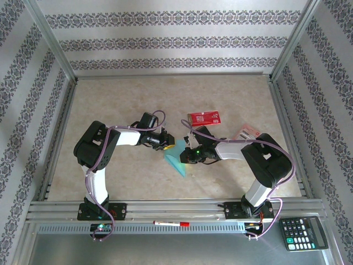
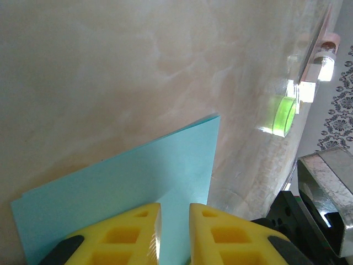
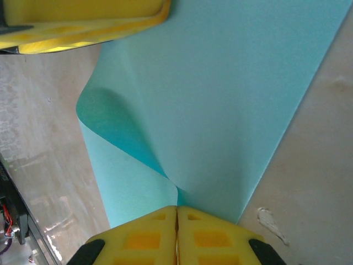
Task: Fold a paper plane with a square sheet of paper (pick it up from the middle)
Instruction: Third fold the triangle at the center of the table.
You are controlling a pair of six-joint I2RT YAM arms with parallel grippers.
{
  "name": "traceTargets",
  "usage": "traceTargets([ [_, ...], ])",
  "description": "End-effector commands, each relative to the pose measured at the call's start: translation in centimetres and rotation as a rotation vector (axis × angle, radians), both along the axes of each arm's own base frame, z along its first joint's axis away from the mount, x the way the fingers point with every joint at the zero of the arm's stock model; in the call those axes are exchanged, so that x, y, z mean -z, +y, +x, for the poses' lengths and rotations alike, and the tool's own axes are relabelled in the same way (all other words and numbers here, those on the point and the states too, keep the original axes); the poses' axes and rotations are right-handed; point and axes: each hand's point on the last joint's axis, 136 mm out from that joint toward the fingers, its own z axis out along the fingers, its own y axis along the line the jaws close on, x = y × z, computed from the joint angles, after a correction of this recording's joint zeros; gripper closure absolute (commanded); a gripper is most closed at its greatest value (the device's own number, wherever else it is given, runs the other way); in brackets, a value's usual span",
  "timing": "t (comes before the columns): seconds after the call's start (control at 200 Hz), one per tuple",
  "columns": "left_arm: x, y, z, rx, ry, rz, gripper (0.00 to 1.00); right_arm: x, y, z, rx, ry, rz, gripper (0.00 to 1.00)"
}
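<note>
Teal paper: square sheet of paper (image 1: 179, 161), thin and light blue, mid-table between the two grippers. It sits nearer the arm bases than the red packet and, from the top camera, looks pointed toward the bases.
Sheet shape: in the right wrist view one flap is lifted and curls over in a soft loop with a darker shaded hollow inside. The rest lies flat on the table. The left wrist view shows a straight edge and one clean corner.
Right gripper: right gripper (image 3: 176, 210) has its yellow fingers pressed together with no gap, pinching the sheet where the curled flap runs into the tips.
Left gripper: left gripper (image 2: 175, 221) has its yellow fingers (image 2: 138, 234) slightly parted, a narrow slit with blue paper showing through. The tips are at the sheet, opposite the right gripper's side; can't tell if they press it or just hover.
Cross-check: one left finger also shows at the top left of the right wrist view, lying over the sheet.
Table: table (image 1: 138, 94), beige marbled surface with metal rails around it.
Red packet: red packet (image 1: 204, 118), flat, beyond the sheet, apart from it.
Second packet: pinkish packet (image 1: 248, 133), right of the red one, partly behind the right arm.
Green ring: green ring (image 2: 285, 116), small, at the table edge by the rail, well apart from the sheet.
Front rail: pen (image 1: 171, 223), red and white, lying on it.
Outside frame: calculator (image 1: 303, 233), near right corner.
</note>
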Motion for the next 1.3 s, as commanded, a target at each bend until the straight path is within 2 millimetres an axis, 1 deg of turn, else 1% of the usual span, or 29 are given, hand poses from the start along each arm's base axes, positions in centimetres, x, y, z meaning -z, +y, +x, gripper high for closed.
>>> traceTargets([
  [0.0,2.7,0.9,-1.4,-0.003,0.078,0.084,0.79,0.3,-0.1,0.6,-0.009,-0.02,-0.019,0.92],
  [0.11,2.7,0.9,-1.4,-0.001,0.079,0.083,0.79,0.3,0.0,0.5,-0.017,-0.021,-0.018,0.92],
  [0.34,2.8,1.0,-1.5,0.0,0.081,0.086,0.79,-0.8,0.5,0.9,-0.029,-0.041,0.001,0.91],
  [0.425,2.8,1.0,-1.4,-0.002,0.081,0.087,0.79,-0.9,0.5,0.9,-0.035,-0.045,-0.002,0.91],
  [0.664,2.7,0.9,-1.5,0.002,0.081,0.085,0.79,0.0,0.3,0.8,-0.04,-0.029,-0.021,0.91],
  [0.959,2.5,0.8,-1.3,0.003,0.077,0.082,0.78,0.6,0.1,0.4,-0.044,-0.018,-0.043,0.91],
  [1.064,2.1,0.7,-1.1,0.002,0.071,0.079,0.76,0.9,-0.2,0.2,-0.044,-0.013,-0.058,0.91],
  [1.154,1.2,0.5,-0.6,0.001,0.053,0.07,0.74,1.2,-0.4,-0.1,-0.046,-0.009,-0.071,0.91],
  [1.294,-0.8,0.0,0.2,-0.001,0.011,0.046,0.68,1.6,-0.7,-0.6,-0.048,-0.001,-0.094,0.92],
])
